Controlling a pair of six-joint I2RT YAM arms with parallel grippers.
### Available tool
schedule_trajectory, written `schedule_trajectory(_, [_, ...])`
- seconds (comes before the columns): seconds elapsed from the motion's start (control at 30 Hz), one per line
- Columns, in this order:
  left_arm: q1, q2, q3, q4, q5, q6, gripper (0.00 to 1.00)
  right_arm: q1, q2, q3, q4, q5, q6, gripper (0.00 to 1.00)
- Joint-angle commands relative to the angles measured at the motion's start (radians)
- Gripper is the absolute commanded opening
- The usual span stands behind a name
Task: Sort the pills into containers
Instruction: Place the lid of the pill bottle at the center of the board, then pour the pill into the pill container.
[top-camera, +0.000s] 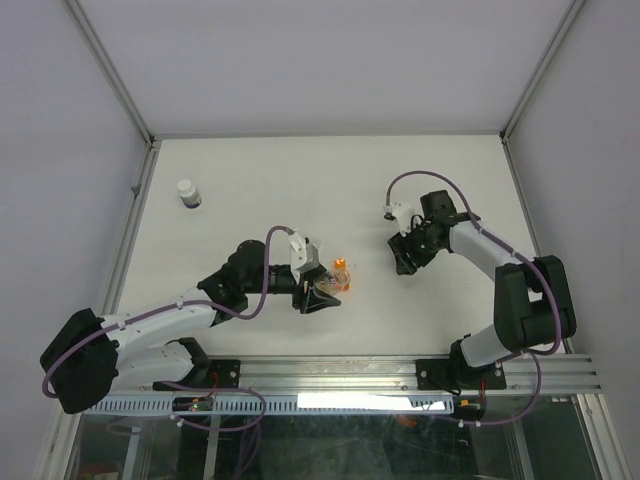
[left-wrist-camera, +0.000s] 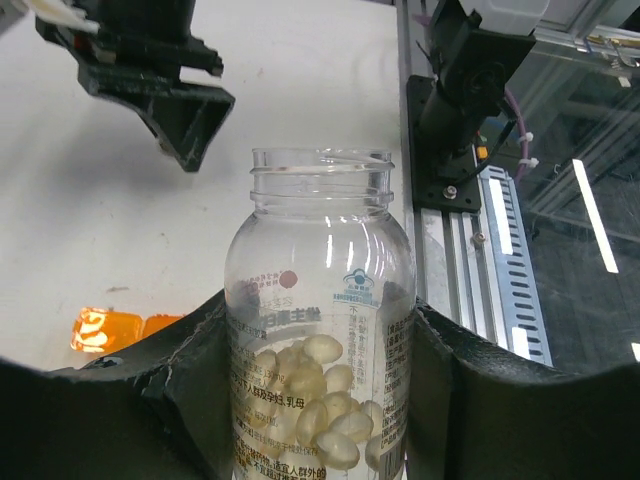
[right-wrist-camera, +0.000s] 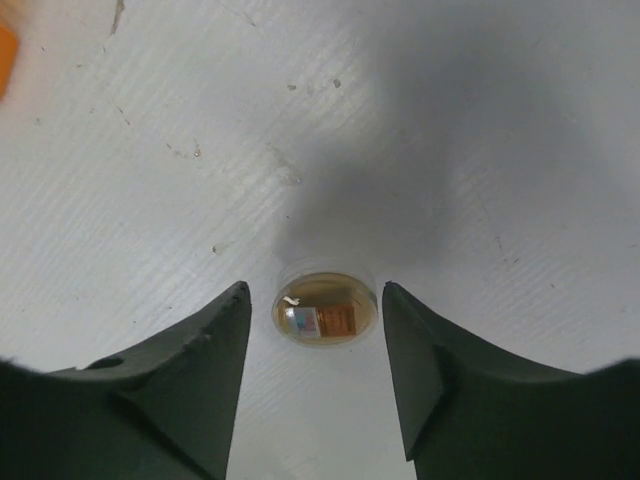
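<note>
Left gripper (top-camera: 320, 292) clamps clear vial (left-wrist-camera: 318, 250) tilted, uncapped, pale pills (left-wrist-camera: 322, 405) in its bottom; mid-worktop (top-camera: 300, 180), toward the near edge. Orange cup (top-camera: 340, 271) just beside the vial. Right gripper (right-wrist-camera: 315, 300) jaws apart, straddling small round lid (right-wrist-camera: 325, 315) without touching. White bottle (top-camera: 188, 193) near far-left corner.

This was a robotics lab test cell, not a lived-in room. A bare white counter (top-camera: 330, 180) sat boxed in by plain white panels (top-camera: 60, 120) on aluminium framing (top-camera: 118, 85). Two robot arms (top-camera: 170, 315) were bolted to a slotted aluminium rail (top-camera: 350, 372) at its near edge. Purple cables (top-camera: 424, 174) looped along them.
</note>
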Motion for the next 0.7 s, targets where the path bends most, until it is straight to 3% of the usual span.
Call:
schedule_trajectory(0.0, [0.034,-0.030,0.005,0.186,0.084,0.019,0.00,-0.010,-0.010,0.052,0.011,0.014,0.022,0.64])
schedule_trajectory(0.07, [0.050,-0.032,0.008,0.216,0.111,-0.003,0.00,-0.019,-0.024,0.056,0.003,-0.007,0.026,0.76])
schedule_trajectory(0.2, [0.079,-0.062,0.052,0.155,0.096,-0.036,0.00,-0.049,-0.080,0.067,-0.018,-0.079,0.023,0.81])
schedule_trajectory(0.5, [0.084,-0.245,0.285,-0.435,-0.119,0.049,0.00,-0.088,-0.187,0.066,-0.021,-0.182,0.022,0.82])
schedule_trajectory(0.67, [0.082,-0.163,0.365,-0.693,-0.206,0.143,0.00,-0.090,-0.195,0.070,-0.023,-0.199,0.020,0.82])
